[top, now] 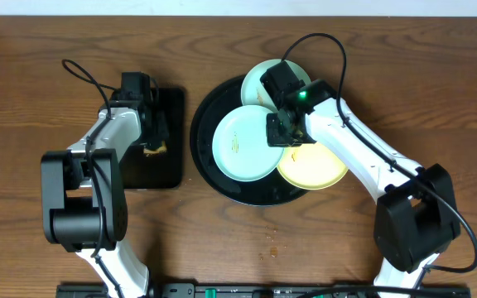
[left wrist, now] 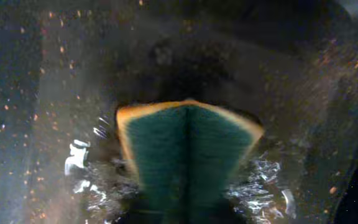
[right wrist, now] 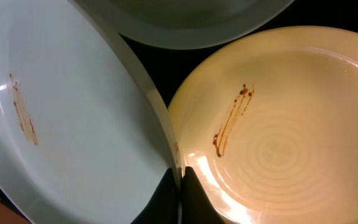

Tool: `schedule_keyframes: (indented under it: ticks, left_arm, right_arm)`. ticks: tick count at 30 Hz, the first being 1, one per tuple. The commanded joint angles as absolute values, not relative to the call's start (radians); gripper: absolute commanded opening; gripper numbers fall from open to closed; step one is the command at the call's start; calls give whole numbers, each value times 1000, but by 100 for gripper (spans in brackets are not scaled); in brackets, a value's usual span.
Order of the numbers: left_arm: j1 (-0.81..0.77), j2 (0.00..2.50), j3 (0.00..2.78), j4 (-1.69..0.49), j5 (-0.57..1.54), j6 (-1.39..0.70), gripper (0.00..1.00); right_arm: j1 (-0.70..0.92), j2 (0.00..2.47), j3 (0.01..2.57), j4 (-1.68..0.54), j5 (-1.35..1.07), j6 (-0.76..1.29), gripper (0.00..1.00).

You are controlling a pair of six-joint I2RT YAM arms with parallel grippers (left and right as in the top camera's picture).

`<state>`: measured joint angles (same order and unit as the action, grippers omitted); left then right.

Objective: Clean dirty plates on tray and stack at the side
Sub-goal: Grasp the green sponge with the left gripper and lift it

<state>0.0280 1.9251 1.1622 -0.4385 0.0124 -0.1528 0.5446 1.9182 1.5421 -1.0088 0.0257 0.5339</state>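
Three plates lie on the round black tray (top: 200,132). A mint plate (top: 259,81) is at the back, a pale blue plate (top: 240,142) in the middle and a yellow plate (top: 315,167) at the right. The blue plate (right wrist: 73,124) and the yellow plate (right wrist: 291,143) each carry a brown smear. My right gripper (right wrist: 180,182) is shut on the blue plate's rim, where it overlaps the yellow one. My left gripper (top: 153,139) hangs over the rectangular tray. It is shut on a green and yellow sponge (left wrist: 188,149), which is creased down its middle.
The small rectangular black tray (top: 162,170) lies left of the round one, wet and speckled with crumbs (left wrist: 55,74). Bare wood tabletop (top: 247,240) runs in front of both trays. A few crumbs (top: 272,248) lie on it.
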Motion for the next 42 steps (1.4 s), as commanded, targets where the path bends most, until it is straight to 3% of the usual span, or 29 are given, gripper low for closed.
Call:
schedule_keyframes:
  ticks: [1,16,42]
  left_arm:
    - [32,1930,1157,-445,10,-143,7]
    - [35,1395,1208,-492,6,-143,7]
    - [35,1439,1208,-500,7,-60,8]
  right_arm:
    - [551,1914,1539,-1010,25,546,1]
    - [550,1913,1539,-1058,25,515,1]
    - [549,1914,1539,-1044,25,515,1]
